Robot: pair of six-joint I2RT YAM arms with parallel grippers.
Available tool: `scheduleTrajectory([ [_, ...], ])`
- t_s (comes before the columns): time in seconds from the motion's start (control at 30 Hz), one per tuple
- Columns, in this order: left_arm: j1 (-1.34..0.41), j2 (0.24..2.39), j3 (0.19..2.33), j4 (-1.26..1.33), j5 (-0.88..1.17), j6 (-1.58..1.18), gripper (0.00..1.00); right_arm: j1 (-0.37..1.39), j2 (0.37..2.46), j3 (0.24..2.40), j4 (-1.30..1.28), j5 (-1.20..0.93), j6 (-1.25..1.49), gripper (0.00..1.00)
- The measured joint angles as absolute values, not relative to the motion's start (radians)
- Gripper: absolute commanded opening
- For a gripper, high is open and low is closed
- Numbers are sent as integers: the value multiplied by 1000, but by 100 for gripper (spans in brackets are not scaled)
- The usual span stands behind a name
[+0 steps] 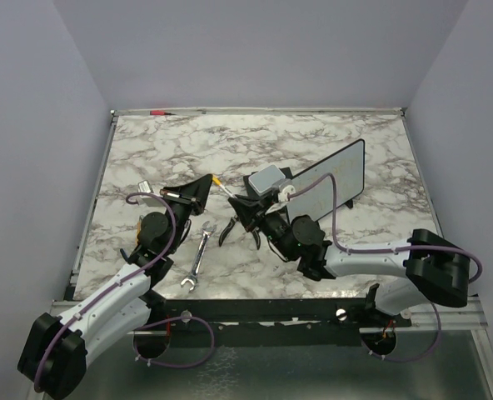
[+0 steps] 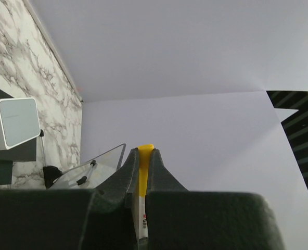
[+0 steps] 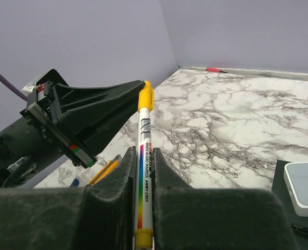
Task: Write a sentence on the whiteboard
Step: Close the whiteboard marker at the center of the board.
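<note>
Gripping both ends: right jaws clenched on marker (image 3: 143,177) barrel, left jaws pinching yellow cap (image 3: 145,97) at tips. Whiteboard (image 1: 334,179) stands on desk (image 1: 163,142), right of both jaws. Risk: shallow cap pinch slips, cap stays on.

The whiteboard (image 1: 346,173), small, glossy grey-white in a thin black frame, stood propped at a slant on the right half of the marble worktop (image 1: 171,142).
</note>
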State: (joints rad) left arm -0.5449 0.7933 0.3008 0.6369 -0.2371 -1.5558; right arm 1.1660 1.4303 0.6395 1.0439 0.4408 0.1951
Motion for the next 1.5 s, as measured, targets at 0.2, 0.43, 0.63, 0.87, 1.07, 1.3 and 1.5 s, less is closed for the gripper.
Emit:
scheduleTrajectory([
  [0.2, -541, 793, 301, 641, -259, -1547, 0, 1171, 1484, 715, 1007, 477, 163, 1],
  [0.43, -531, 781, 301, 642, -305, -1523, 0, 1177, 1529, 775, 991, 487, 129, 1],
  [0.63, -523, 778, 301, 648, -331, -1491, 0, 1182, 1563, 816, 984, 500, 105, 1],
  [0.87, -514, 761, 300, 650, -371, -1478, 0, 1192, 1609, 872, 986, 512, 72, 1],
  [1.07, -511, 756, 297, 656, -402, -1472, 0, 1195, 1634, 900, 987, 512, 55, 1],
  [1.3, -512, 735, 281, 653, -401, -1448, 38, 1200, 1622, 896, 967, 511, 52, 1],
  [1.5, -557, 717, 388, 487, -278, -1298, 75, 1171, 1549, 831, 911, 571, 71, 1],
])
